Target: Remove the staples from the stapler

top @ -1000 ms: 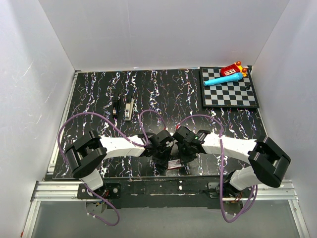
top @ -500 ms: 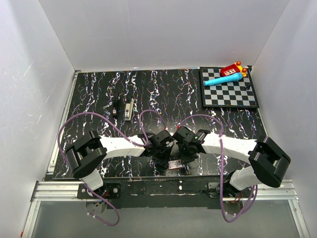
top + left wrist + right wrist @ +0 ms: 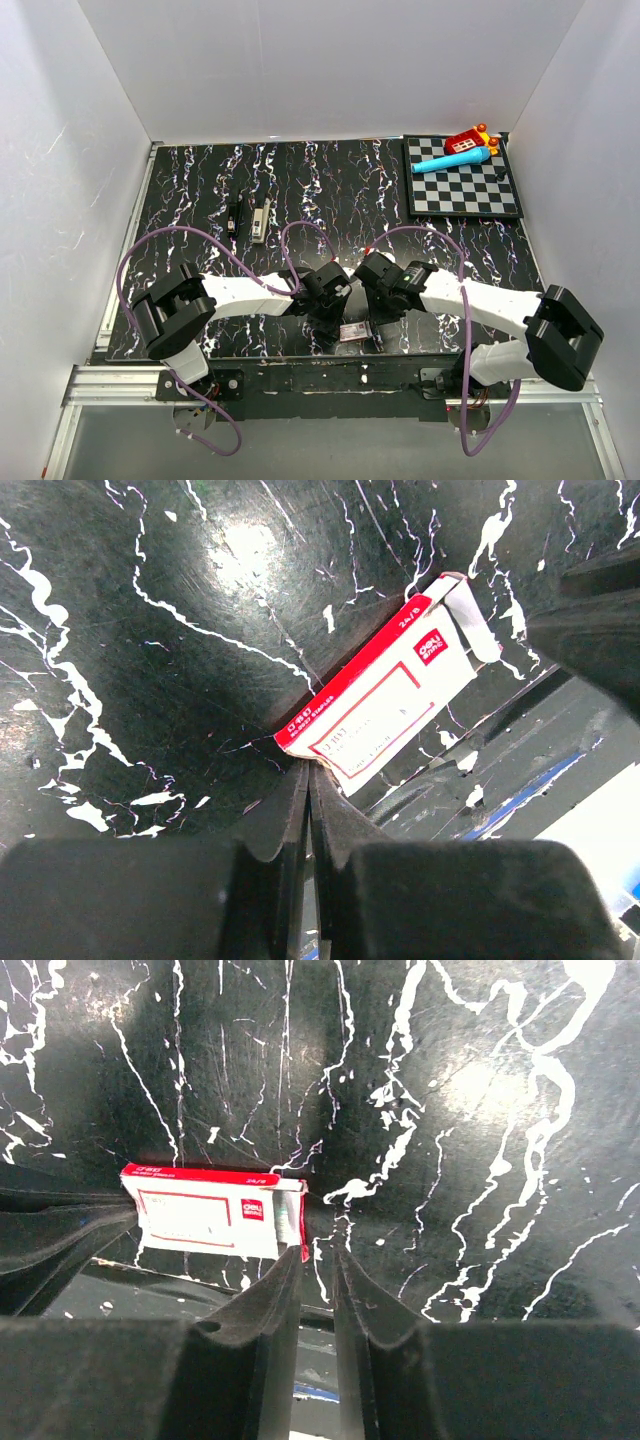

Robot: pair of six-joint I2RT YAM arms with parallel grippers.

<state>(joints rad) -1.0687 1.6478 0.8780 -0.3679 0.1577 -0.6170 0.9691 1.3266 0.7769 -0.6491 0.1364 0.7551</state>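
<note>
Small grey-silver metal stapler (image 3: 260, 219): lies well beyond the flat red-and-white cardboard box (image 3: 352, 333), no gripper near; staples seemingly not yet unloaded. Left gripper (image 3: 308, 772), beside box: pressed together, empty. Right gripper (image 3: 318, 1260), at box's end: slightly spread.

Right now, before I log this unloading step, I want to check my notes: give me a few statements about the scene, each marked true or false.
1. The stapler lies on the table's far left part, away from both grippers. True.
2. The left gripper is shut on the stapler. False: it is shut on nothing, with its tips beside the red-and-white box.
3. The red-and-white box lies near the table's near edge. True.
4. The chessboard sits in the far left corner. False: it is in the far right corner.
5. The right gripper holds the box. False: its jaws stand slightly apart, with the box beside them.
</note>
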